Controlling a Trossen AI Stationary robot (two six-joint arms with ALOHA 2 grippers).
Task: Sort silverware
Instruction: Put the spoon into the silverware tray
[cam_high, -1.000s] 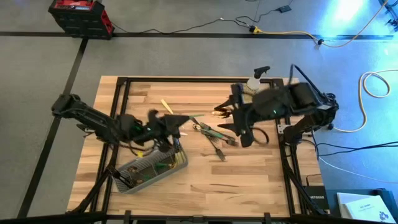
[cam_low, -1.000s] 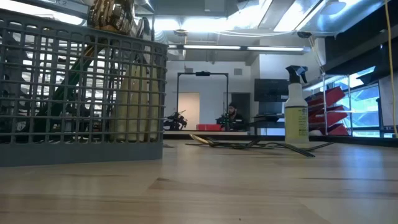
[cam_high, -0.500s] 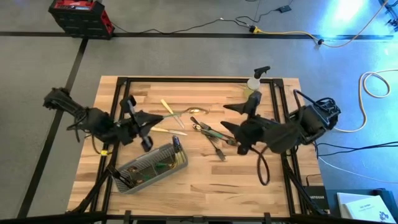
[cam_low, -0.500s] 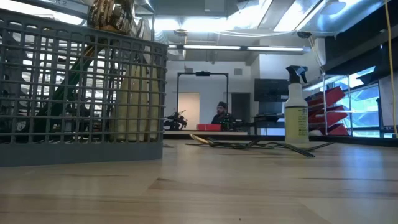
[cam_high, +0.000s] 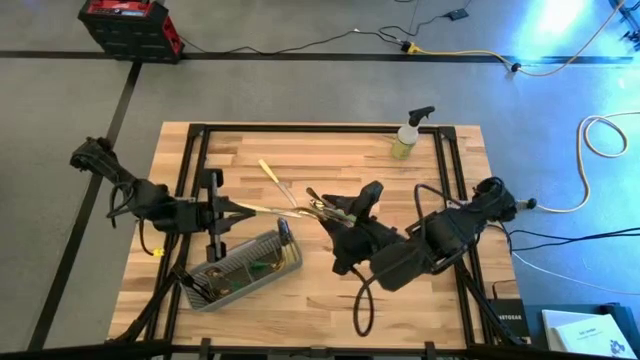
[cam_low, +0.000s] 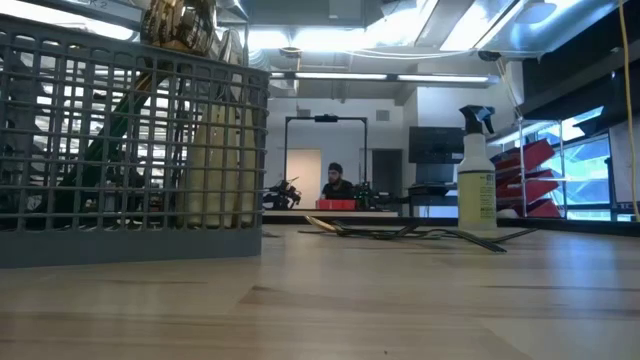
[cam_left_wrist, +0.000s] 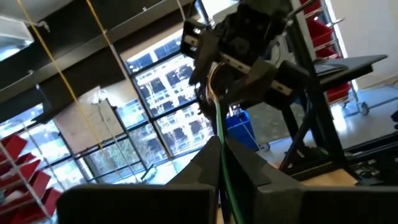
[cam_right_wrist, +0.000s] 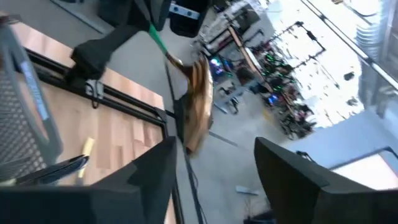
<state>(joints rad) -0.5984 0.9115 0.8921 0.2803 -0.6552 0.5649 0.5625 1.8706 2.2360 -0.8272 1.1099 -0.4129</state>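
1. Mid-air handover, by the look of it. Left pincer (cam_high: 232, 208) clamped shut on the green handle of a spoon (cam_right_wrist: 199, 93), held over the bench (cam_high: 330, 300) between both arms.
2. Right pincer (cam_right_wrist: 214, 146) standing open, one finger either side of the gold head, no clear contact. Could easily drop the spoon if the left lets go before the right has a real grip.
3. Shiny curved head = slippery. Might squirt out sideways or twist when pinched there.
4. Pulling while both hold on could bend the slim handle or yank it loose.
5. A drop from here probably lands in the loose silverware (cam_high: 325, 207) below, scattering the heap, or bounces off the caddy (cam_high: 240, 265) beside it.
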